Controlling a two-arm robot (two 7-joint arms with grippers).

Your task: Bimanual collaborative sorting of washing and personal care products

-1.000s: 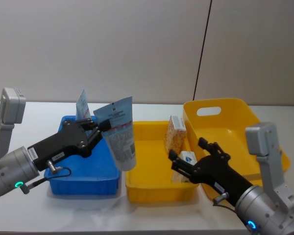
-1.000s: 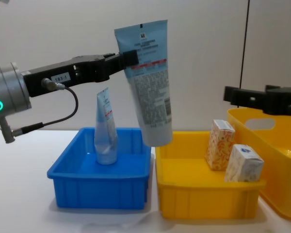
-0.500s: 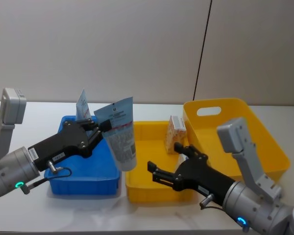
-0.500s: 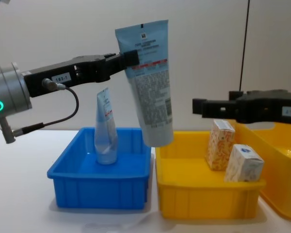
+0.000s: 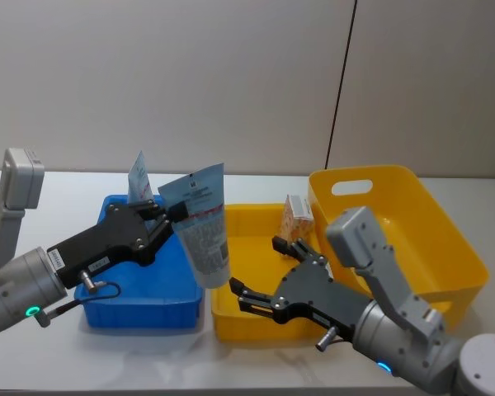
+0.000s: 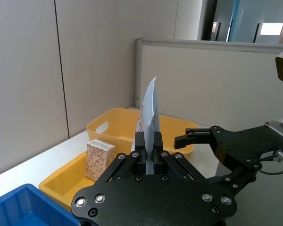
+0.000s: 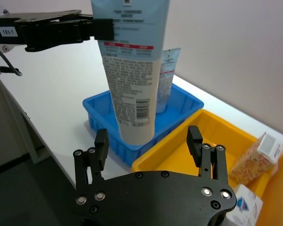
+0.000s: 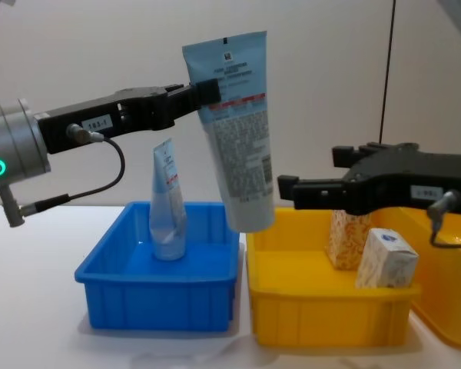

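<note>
While the left end effector (image 5: 176,214) pinches the pale-blue squeeze tube (image 5: 205,238) by its crimp, cap down above the rim of the blue bin (image 5: 136,313) | right end effector (image 5: 256,267) wide open beside it | likely soft, light, slick: take near cap

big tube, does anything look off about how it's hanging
The big tube hangs tilted, cap end down, pinched at its crimped end by the left gripper. It is roughly over the seam between the blue bin and the yellow bin, inside neither. The right gripper is open beside its lower end. Nothing looks spilled or damaged.
</note>
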